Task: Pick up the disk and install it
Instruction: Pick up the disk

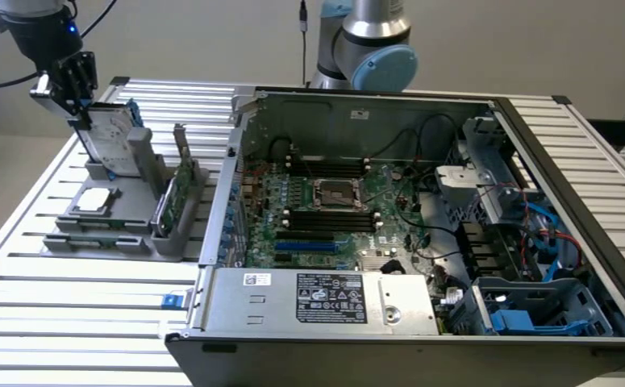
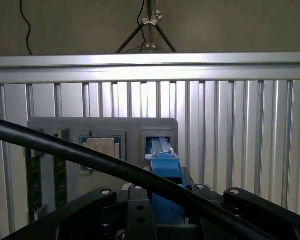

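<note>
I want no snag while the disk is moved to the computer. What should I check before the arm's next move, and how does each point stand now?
1. Gripper at the top edge of the disk: ok.
2. Hold on the disk secure: cannot tell.
3. Disk's lower end out of the grey holder: cannot tell.
4. Black cable clear of the disk: cannot tell; it crosses in front of it in the wrist view.
5. Chip and green card apart from the gripper: ok.
6. Computer case open on top: ok.

Slatted aluminium table [image 1: 76, 322], plain beige wall [image 1: 205, 40] behind
</note>
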